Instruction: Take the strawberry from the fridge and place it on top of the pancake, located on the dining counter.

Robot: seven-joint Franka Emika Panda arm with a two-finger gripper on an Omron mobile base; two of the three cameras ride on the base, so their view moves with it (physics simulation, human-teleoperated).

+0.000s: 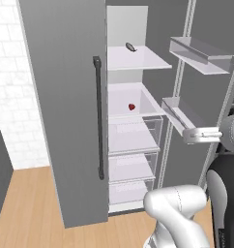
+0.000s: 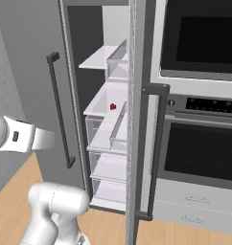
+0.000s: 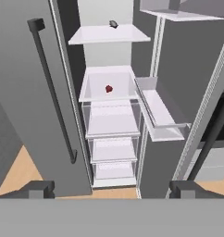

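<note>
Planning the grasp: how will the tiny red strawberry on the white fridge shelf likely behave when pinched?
The tiny red strawberry looks very light, so it may skid on the smooth white fridge shelf. Its rounded shape could roll. The gripper, wide open, must close far.

Black-fronted oven [image 2: 199, 95]; small dark item [image 1: 131, 47], perhaps

White glossy arm [image 1: 179, 208] of rounded tubular links, dark grey joint bands, white flat wrist link beside the fridge [image 1: 65, 97] door, two small dark square fingertips [image 3: 37, 189]
</note>
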